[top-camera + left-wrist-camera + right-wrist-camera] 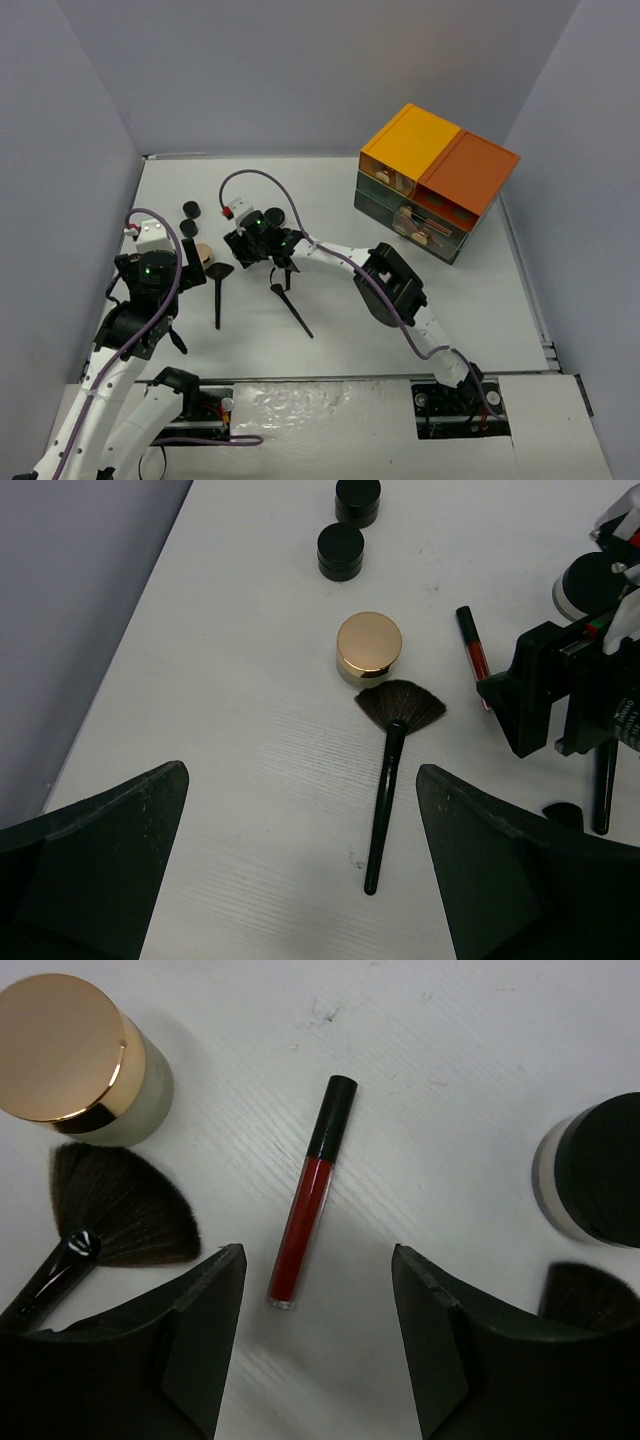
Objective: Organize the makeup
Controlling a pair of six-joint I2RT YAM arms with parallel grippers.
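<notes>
White and matt, with a fine wood-like grain, the surface (pixel 450 310) carries the makeup in its left half. At the far left the left arm rises from its base with a bent elbow. The left end effector (pixel 303 770) hangs above the surface, its two dark wedge-shaped fingers spread wide and nothing between them.

Beyond it, two round black jars (pixel 340 550) stand one behind the other, near but apart. Closer to the arm stands the round compact (pixel 369 645), with a shiny gold lid and a pale cream body. The fan brush (pixel 390 750) lies just beside it. Its dark soft bristles open like a fan toward the compact, and whether they touch it I cannot tell. Its glossy black handle points toward the near edge.

To the right lies the thin red stick (pixel 305 1210), a clear tube with red filling and a black cap, flat on the surface. The right arm stretches from its base on the right across to this place, with the elbow bent. The right end effector (pixel 318 1252) is low over the stick, with one finger on each side, apart and not touching it.

Further right stands another jar (pixel 600 1165) with a black lid and a pale body. Near it a second black brush (pixel 296 314) lies obliquely. At the far right, well apart, stands the drawer box (pixel 435 180), dark-sided, with smooth yellow-orange and orange tops.
</notes>
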